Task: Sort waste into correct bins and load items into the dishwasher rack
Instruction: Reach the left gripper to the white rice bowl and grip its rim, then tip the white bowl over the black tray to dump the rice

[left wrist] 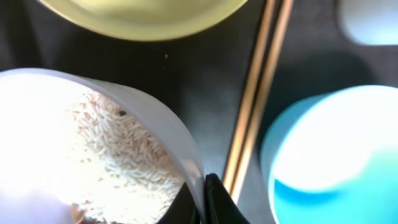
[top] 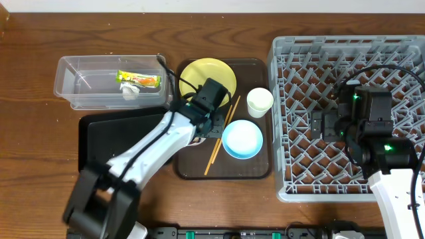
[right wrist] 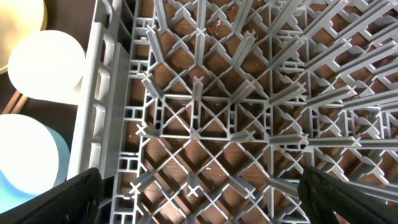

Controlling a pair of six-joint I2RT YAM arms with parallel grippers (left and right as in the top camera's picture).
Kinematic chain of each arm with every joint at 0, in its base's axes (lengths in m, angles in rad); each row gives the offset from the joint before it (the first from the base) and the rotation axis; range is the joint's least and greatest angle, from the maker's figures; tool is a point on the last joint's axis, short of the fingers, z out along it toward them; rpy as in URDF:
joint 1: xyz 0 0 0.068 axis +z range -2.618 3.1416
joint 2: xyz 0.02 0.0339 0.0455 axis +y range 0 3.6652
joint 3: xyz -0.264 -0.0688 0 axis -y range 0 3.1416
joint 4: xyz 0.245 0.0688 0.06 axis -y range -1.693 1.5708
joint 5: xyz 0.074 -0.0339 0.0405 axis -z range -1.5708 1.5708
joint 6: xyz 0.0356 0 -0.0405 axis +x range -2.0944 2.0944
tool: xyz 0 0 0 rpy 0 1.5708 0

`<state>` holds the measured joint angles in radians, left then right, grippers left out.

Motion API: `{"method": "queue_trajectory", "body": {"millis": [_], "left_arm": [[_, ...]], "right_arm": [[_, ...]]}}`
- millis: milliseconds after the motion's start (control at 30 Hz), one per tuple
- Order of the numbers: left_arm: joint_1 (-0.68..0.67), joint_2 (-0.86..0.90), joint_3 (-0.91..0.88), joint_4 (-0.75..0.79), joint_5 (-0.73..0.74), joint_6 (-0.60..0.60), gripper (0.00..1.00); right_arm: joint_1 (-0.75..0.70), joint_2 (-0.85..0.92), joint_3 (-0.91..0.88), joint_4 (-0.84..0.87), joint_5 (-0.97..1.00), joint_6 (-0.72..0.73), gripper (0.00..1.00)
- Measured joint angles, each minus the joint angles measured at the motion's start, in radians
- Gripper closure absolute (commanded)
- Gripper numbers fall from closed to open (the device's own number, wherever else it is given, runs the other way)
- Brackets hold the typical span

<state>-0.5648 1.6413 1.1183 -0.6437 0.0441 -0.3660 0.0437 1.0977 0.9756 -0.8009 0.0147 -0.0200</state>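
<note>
- The left hand (top: 210, 126) is closed tight on the rim of the white bowl (left wrist: 93, 137), which is being lifted off the brown tray (top: 255, 171) with rice (left wrist: 130, 155) heaped inside.
- A grip on so thin a rim is judged liable to slip, so the bowl should be raised level and slowly, so that no grains are shed.
- The chopsticks (top: 223, 135) lie just beside the grip, with the blue bowl (top: 242, 139) beyond them; a straight upward lift is advised so that neither is knocked.
- The black tray (top: 99, 139) lies near on the left and is taken as the likely bin for scraps; tipping should be begun only once the bowl is well over it.
- Farther off, the cup (top: 259, 101) and plate (top: 207, 74) rest on the brown tray, and the tub (top: 86, 83) holds the wrapper (top: 139, 79) and tissue (top: 128, 91).
- The right hand (top: 324, 125) is spread wide and empty above the rack (top: 292, 179), in which no dish is seen.
</note>
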Motion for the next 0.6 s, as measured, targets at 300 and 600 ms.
{"method": "queue_trajectory", "body": {"millis": [300,600], "left_arm": [[0.088,-0.223,0.0,-0.129,0.056,0.007,0.94],[0.479,-0.228,-0.04,-0.154,0.479,0.196,0.94]], "right_arm": [[0.0,0.0,0.0,0.0,0.0,0.0,0.01],[0.0,0.0,0.0,0.0,0.0,0.0,0.01]]}}
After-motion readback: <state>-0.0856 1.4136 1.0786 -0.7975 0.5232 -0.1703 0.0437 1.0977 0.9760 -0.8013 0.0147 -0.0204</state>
